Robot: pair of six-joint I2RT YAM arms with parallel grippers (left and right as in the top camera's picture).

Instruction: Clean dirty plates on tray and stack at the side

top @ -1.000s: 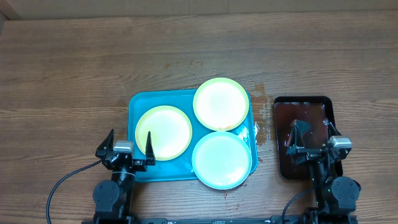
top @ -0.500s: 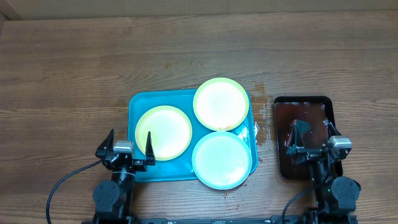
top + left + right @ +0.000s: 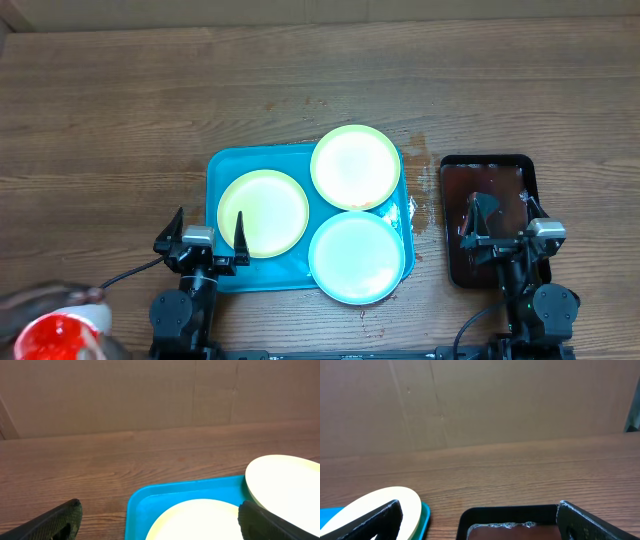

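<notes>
surface: wooden table [image 3: 100, 120] | on it: turquoise tray [image 3: 238, 160]; black tray [image 3: 500, 175] just beside, apart

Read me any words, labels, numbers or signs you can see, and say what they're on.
None: no readable text on the plates, tray, black tray, table or cardboard wall.
The red thing is too blurred to tell.
</notes>
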